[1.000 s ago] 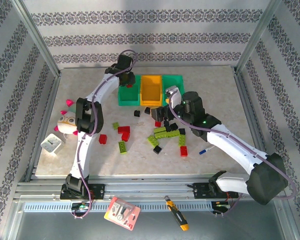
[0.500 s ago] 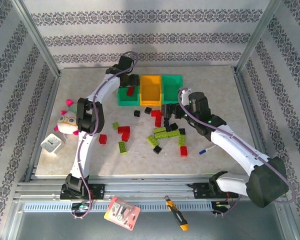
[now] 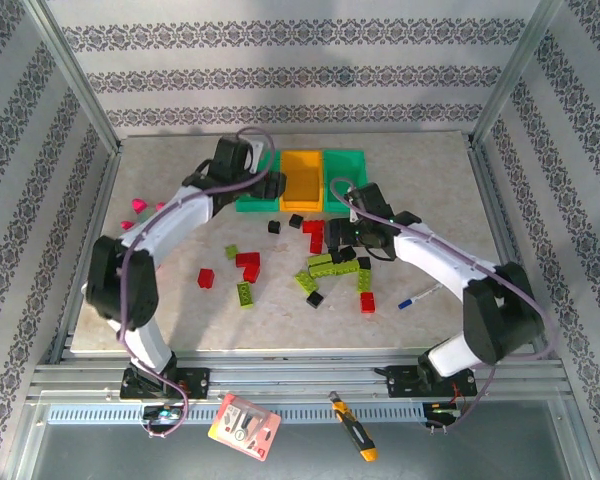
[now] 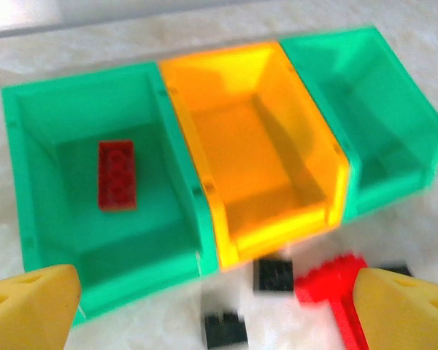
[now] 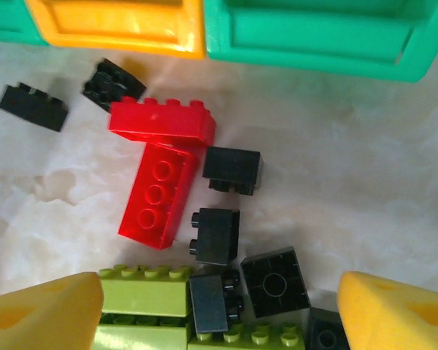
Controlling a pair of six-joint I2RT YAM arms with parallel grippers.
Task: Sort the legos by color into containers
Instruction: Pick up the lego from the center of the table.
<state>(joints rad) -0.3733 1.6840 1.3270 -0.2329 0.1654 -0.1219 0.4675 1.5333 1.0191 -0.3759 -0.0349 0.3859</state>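
Status: early. Three containers [image 3: 302, 180] stand in a row at the far side of the tabletop [image 3: 430, 200].
- The left green bin [image 4: 36, 182] holds one red brick [image 4: 117, 175], lying flat on its floor.
- The orange bin [image 4: 255, 153] is bare inside.
- The right green bin [image 4: 372, 109] looks bare too, though its own wall hides the near corner.

Left hand [image 4: 217, 310]: hovers over the left green bin, near its border with the orange bin. Fingers are spread wide with nothing between them.

Right hand [image 5: 219, 310]: over the main heap of legos [image 3: 330, 265]. Fingers are also wide apart and hold nothing. Directly below it:
- two red bricks [image 5: 168, 168] touching in an L;
- several black bricks [image 5: 217, 235];
- lime bricks [image 5: 142, 299] at the near edge.

Left on the tabletop, from the top view: the heap near the middle, plus strays to its left, reds [image 3: 247, 262] and limes [image 3: 245, 293]. One more red [image 3: 368, 300] and one black [image 3: 315, 298] lie nearer the arms.

Judgement: nearly all the sorting is still to do. Nothing yet marks a colour for the orange or right green bin.
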